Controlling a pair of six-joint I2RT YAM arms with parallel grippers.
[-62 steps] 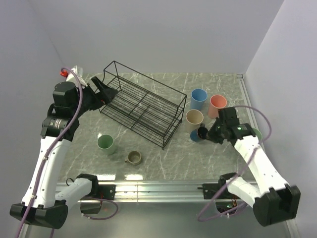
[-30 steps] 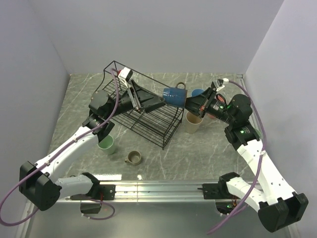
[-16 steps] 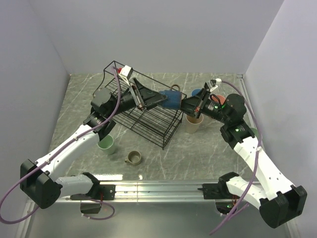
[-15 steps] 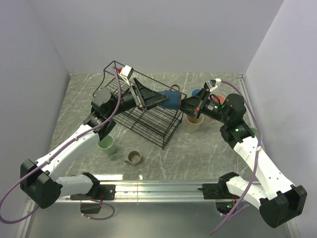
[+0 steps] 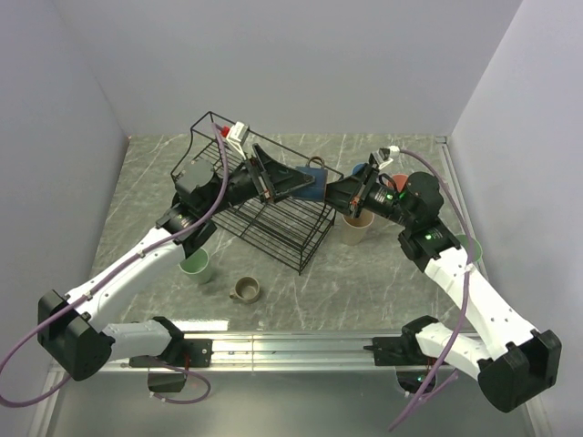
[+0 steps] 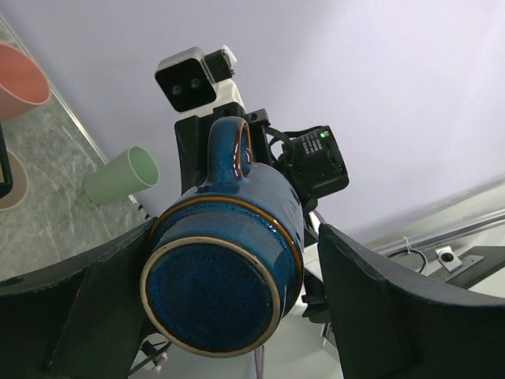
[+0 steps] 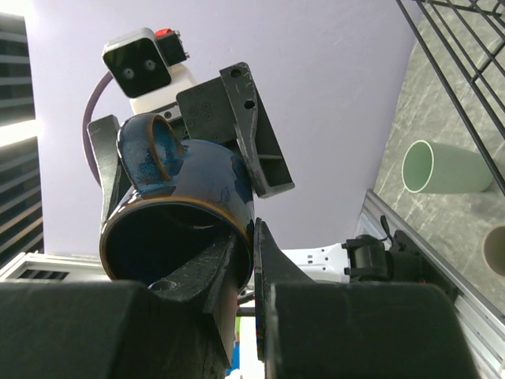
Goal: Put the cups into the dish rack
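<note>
My top camera looks down from above the table's (image 5: 392,273) near edge; both wrist cameras face each other, close on one navy mug (image 6: 225,268).

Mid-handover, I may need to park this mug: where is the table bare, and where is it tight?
Bare marble: the front strip between the tan mug and the right arm, and the far-left corner beside the dish rack. Tight: right of the rack, around the beige cup, near the held navy mug.
</note>
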